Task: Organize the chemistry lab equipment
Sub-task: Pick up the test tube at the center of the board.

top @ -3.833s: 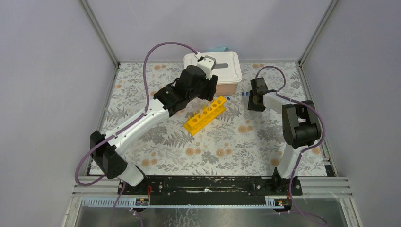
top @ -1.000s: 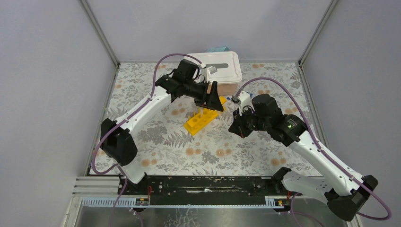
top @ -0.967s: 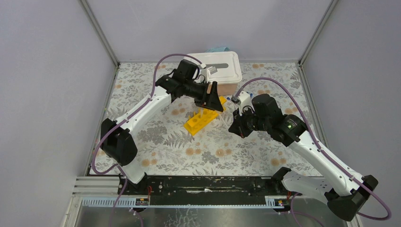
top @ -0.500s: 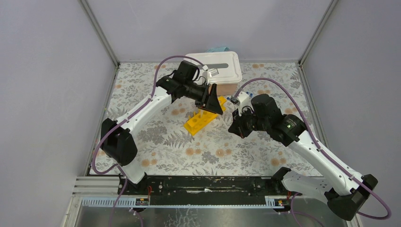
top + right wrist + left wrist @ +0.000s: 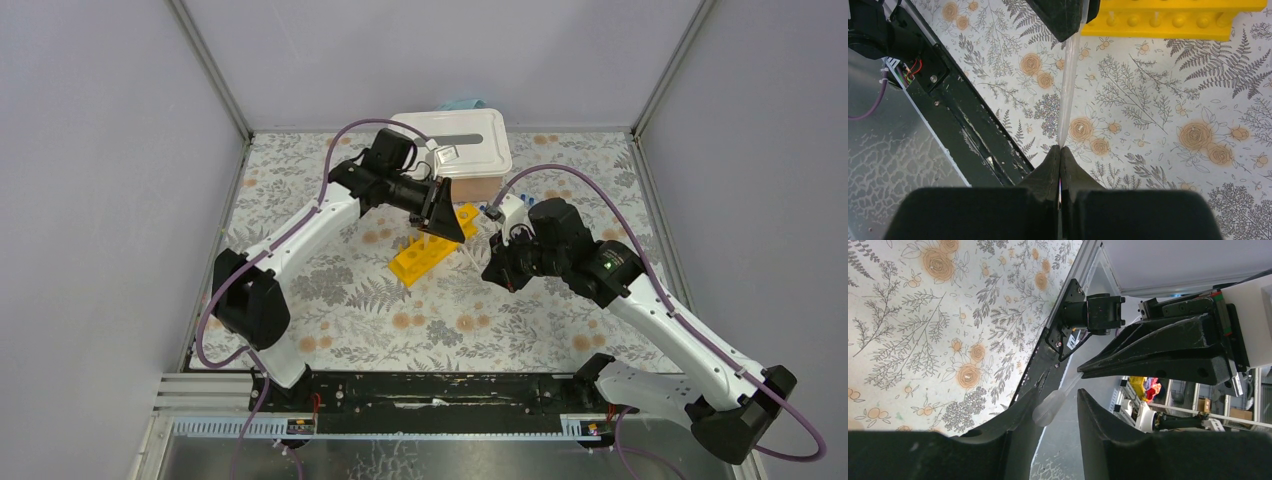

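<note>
The jaws of the right gripper (image 5: 1060, 150) are clenched on the fine tip of a thin clear plastic pipette (image 5: 1068, 85). Their two black points meet, with only this tip between them. From these jaws the pipette runs straight away, above the table, to the jaws of the left gripper (image 5: 1058, 396).

There the soft bulb end of the pipette lies in the space between the two black jaws. These jaws stand apart, one on each side of the bulb. The bulb is against one jaw or just beside it, and on the other side a narrow gap shows, so they are not pressed on it. The pipette is therefore in the air between the two grippers, grasped only at its tip by the right one.

Just beyond the left jaws, as the right wrist camera sees it, a long yellow plastic test-tube rack with round holes (image 5: 430, 248) lies flat on the table with the flower-printed cover (image 5: 1158, 100). Seen from above, the left jaws hang over the far half of this rack. The right jaws are beside the rack, near it but apart. Further behind the left jaws, at the far edge of the table, stands a white plastic box with a lid (image 5: 470, 140).
</note>
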